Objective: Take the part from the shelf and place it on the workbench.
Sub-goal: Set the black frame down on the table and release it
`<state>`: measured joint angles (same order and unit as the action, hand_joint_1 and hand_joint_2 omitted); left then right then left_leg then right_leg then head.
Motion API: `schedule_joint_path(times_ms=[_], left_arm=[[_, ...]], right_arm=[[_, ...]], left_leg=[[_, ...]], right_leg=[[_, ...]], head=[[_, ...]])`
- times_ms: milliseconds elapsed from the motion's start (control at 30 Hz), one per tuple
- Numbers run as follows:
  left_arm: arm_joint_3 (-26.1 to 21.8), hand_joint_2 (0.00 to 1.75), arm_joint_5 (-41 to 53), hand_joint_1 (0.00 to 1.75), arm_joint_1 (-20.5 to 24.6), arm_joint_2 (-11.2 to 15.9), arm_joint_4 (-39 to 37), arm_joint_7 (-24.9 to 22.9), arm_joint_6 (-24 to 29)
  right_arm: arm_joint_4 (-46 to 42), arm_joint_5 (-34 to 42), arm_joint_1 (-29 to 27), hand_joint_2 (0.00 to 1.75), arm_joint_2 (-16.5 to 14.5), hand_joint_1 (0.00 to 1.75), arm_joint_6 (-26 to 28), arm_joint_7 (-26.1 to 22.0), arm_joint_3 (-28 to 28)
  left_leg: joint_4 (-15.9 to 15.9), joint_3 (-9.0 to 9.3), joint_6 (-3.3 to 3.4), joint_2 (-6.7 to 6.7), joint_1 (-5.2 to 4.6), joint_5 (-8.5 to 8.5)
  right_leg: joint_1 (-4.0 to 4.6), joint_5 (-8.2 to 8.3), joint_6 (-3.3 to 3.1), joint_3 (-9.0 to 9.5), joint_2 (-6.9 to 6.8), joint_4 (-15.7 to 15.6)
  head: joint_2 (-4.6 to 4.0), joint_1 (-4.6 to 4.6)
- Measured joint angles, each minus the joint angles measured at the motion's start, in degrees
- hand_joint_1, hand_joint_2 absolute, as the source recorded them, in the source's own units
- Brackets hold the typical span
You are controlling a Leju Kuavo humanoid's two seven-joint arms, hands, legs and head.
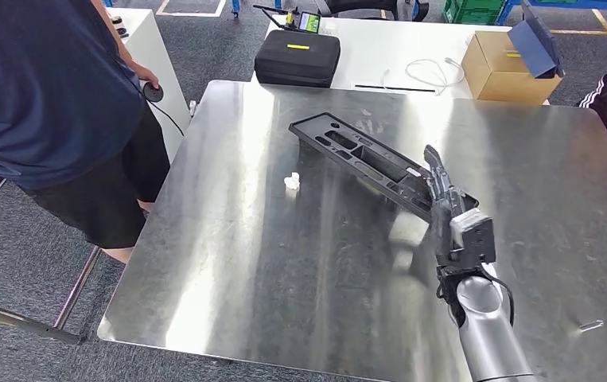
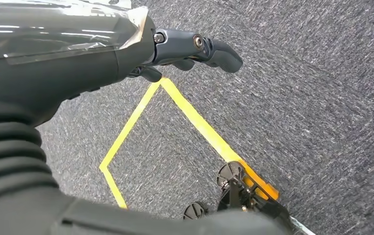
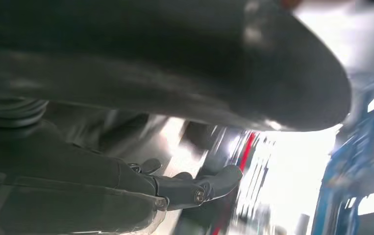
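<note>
Part (image 1: 363, 156) flat on workbench (image 1: 244, 263), near end under right hand (image 1: 443, 195).

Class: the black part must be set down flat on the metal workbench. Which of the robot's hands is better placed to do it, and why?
The right hand: it is at the black part over the workbench. The left hand hangs above the carpet floor.
</note>
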<state>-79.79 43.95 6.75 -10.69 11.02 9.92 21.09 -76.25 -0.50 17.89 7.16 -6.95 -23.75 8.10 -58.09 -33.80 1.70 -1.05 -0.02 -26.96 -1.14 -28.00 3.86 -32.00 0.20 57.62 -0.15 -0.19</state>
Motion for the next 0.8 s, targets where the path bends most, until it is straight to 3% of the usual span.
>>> schedule_joint_path(times_ms=[100,200,333,433,533,600,667,733,767,800], left_arm=[[-0.01,0.0,-0.13,0.0,-0.01,-0.01,0.0,-0.22,-0.03],[-0.01,0.0,-0.18,0.0,0.01,-0.02,0.0,-0.27,0.0],[-0.2,0.0,-0.91,0.0,0.03,-0.1,0.0,0.01,-0.13],[-0.78,0.0,-1.59,0.0,0.02,-0.18,0.0,0.09,-0.21],[-1.27,0.0,-2.1,0.0,0.04,-0.45,-0.01,0.15,-0.09],[-1.47,0.0,-2.33,0.0,0.07,-0.68,-0.01,0.2,0.07],[-1.63,0.0,-2.52,0.0,0.08,-0.9,-0.02,0.24,0.14],[-1.79,0.0,-2.6,0.0,0.07,-1.07,-0.04,0.29,0.14],[-1.86,0.0,-2.64,0.0,0.08,-1.1,-0.04,0.37,0.13],[-1.94,0.0,-2.66,0.0,0.09,-1.1,-0.05,0.49,0.08]], right_arm=[[-4.59,15.21,-1.17,0.0,0.72,0.0,-10.89,-0.1,1.18],[-8.23,21.43,-2.74,0.0,1.04,0.0,-16.66,-1.05,2.5],[-11.57,19.25,-5.85,0.0,1.06,0.0,-19.96,-3.2,5.93],[-13.04,14.95,-8.8,0.0,0.97,0.0,-20.02,-5.25,9.5],[-14.27,12.46,-11.16,0.0,0.88,0.0,-19.27,-6.65,11.91],[-14.81,11.82,-12.05,0.0,0.78,0.0,-18.92,-6.93,12.64],[-15.02,11.52,-12.72,0.0,0.7,0.0,-18.78,-6.98,13.13],[-15.05,11.19,-13.42,0.0,0.67,0.0,-18.65,-6.95,13.38],[-15.05,10.92,-13.65,0.0,0.65,0.0,-18.53,-6.89,13.46],[-15.08,10.57,-13.76,0.0,0.63,0.0,-18.37,-6.82,13.52]], left_leg=[[-0.01,0.06,0.0,-0.02,0.0,0.0],[0.0,0.12,-0.01,0.0,0.01,-0.01],[-0.19,0.15,0.15,-0.01,-0.05,-0.22],[-0.5,0.15,0.59,-0.03,-0.05,-0.51],[0.37,0.65,1.08,0.15,0.2,0.18],[1.38,1.1,1.35,0.54,0.71,0.81],[1.54,1.08,1.4,0.87,0.88,1.0],[1.52,0.93,1.18,1.03,1.12,1.14],[1.5,0.87,0.95,1.07,1.37,1.24],[1.43,0.81,0.61,1.09,1.69,1.32]], right_leg=[[0.0,0.0,0.0,0.07,-0.01,0.0],[0.01,0.0,0.0,0.12,0.0,0.0],[-0.22,-0.01,0.01,0.24,0.0,-0.11],[-0.53,0.02,0.07,0.43,0.01,-0.21],[-0.31,-0.19,0.39,0.53,0.0,-0.07],[-0.11,-2.29,0.22,-0.84,-0.03,3.19],[-0.28,-5.59,0.03,-3.96,-0.06,10.4],[-0.63,-6.96,0.71,-5.87,-0.08,15.28],[-0.88,-6.29,1.45,-5.31,-0.1,14.6],[-1.22,-4.85,2.41,-3.57,-0.15,11.55]], head=[[0.0,0.0],[0.0,0.0],[0.0,-0.02],[0.0,-0.02],[0.0,-0.02],[0.0,0.18],[0.0,0.32],[0.0,0.31],[0.0,0.32],[0.0,0.32]])
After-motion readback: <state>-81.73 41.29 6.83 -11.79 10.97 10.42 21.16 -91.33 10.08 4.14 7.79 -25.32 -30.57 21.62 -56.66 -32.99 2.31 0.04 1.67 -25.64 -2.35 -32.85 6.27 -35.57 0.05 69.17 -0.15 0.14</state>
